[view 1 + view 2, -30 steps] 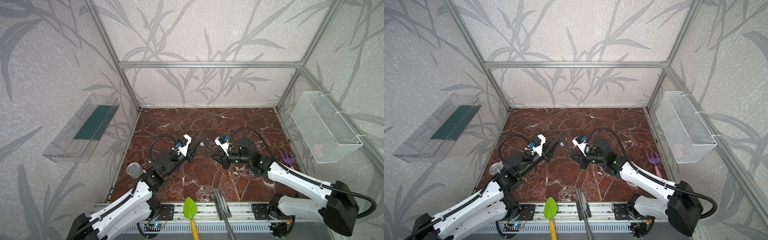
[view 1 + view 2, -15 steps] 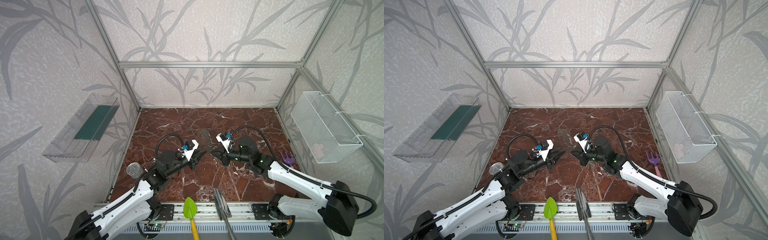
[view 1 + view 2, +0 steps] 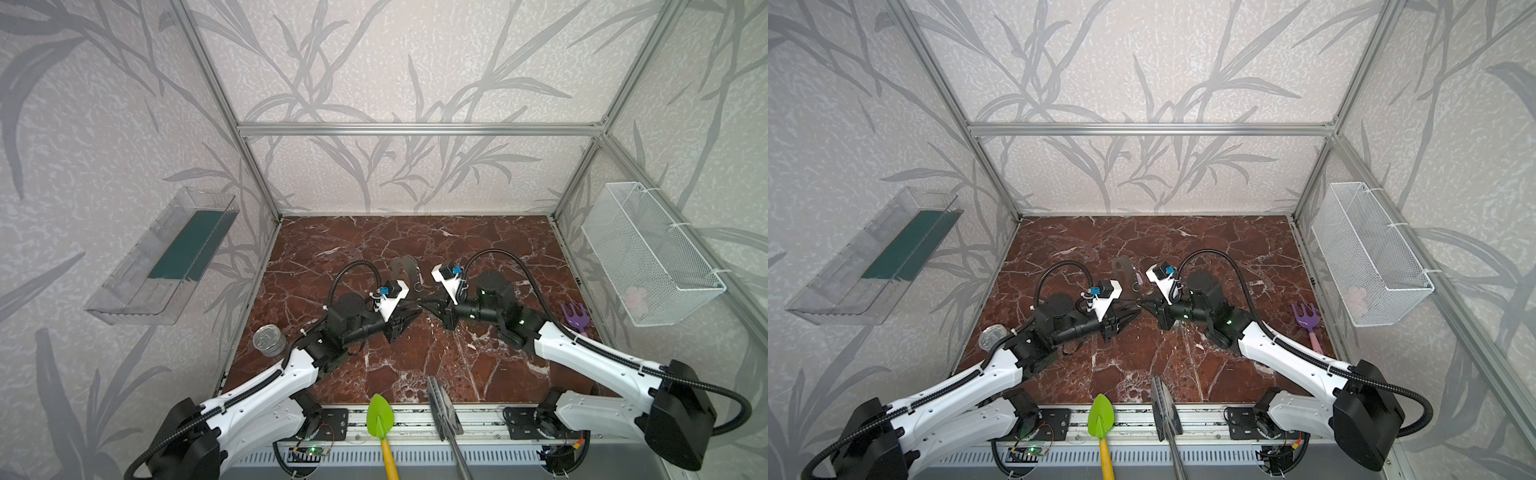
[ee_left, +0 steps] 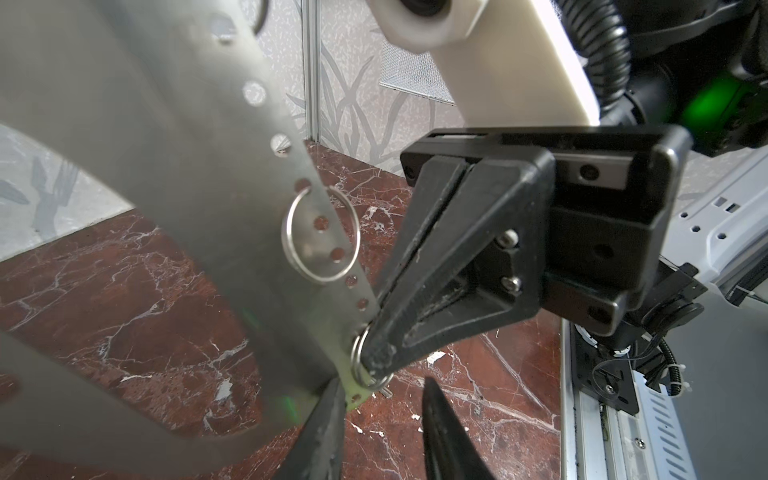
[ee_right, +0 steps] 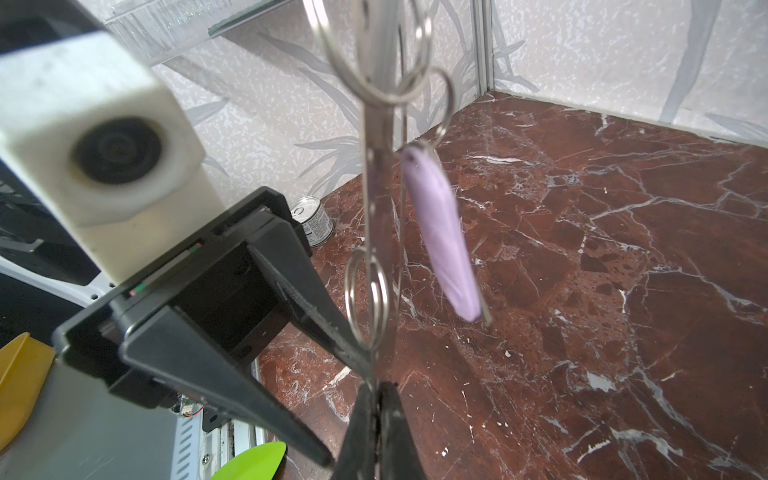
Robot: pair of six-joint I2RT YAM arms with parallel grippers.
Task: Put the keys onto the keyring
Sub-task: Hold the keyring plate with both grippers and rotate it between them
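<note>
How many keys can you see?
1. A lilac key hangs from a ring on the tag. Others may be hidden.

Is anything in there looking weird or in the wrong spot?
Nothing looks spilled or broken. One odd thing: the green trowel lies on the metal rail at the front edge, its blade poking over the marble floor. The keyring is held up on edge off the floor, but that belongs to the job.

No readable text; the tin can's (image 5: 314, 220) label is blurred.
</note>
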